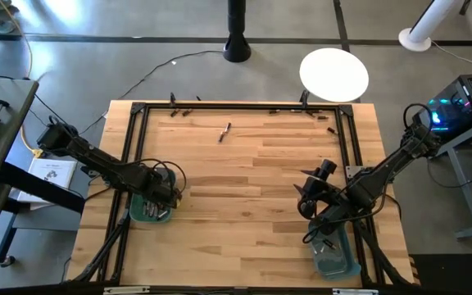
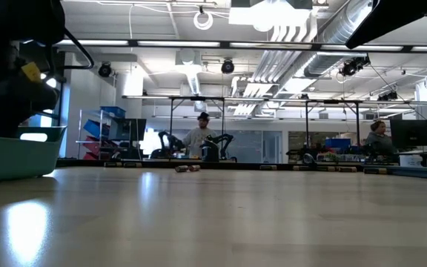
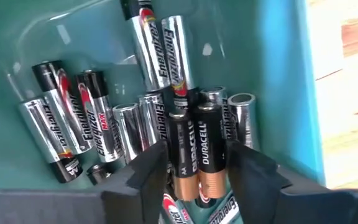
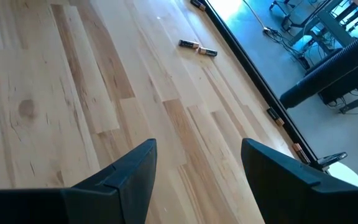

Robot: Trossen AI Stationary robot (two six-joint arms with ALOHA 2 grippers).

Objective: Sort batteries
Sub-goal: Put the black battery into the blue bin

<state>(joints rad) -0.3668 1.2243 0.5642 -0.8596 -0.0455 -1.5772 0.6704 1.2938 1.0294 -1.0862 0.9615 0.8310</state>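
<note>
The left gripper (image 3: 194, 177) hangs inside the left bin (image 1: 150, 211), its fingers (image 3: 143, 177) spread to either side of two black-and-copper batteries (image 3: 196, 152) that stand between them among a heap of silver batteries (image 3: 98, 124). Whether the pair is gripped or lying loose cannot be told. Risk one: if the gripper lifts while a finger is in contact, a cell may be dragged up and dropped outside the bin, or the light bin may shift on the table (image 1: 244, 180). Risk two: copper-topped and silver cells share this bin, so the sort may already be mixed, and further drops would compound it. The right gripper (image 4: 197, 168) waits with fingers wide apart and nothing between them, over bare wood near the right bin (image 1: 337, 256). Loose batteries (image 1: 224, 131) remain on the table, well apart from both bins toward the far edge; more small dark pieces lie along the far frame rail (image 1: 244, 106). Being round, they may roll when nudged by a finger. The table is pale wood planking, smooth and glossy, bounded by the black rail. Beyond it lies an open workshop with exposed ducting, ceiling lights, further benches, and a person (image 2: 201, 137) at the back.
</note>
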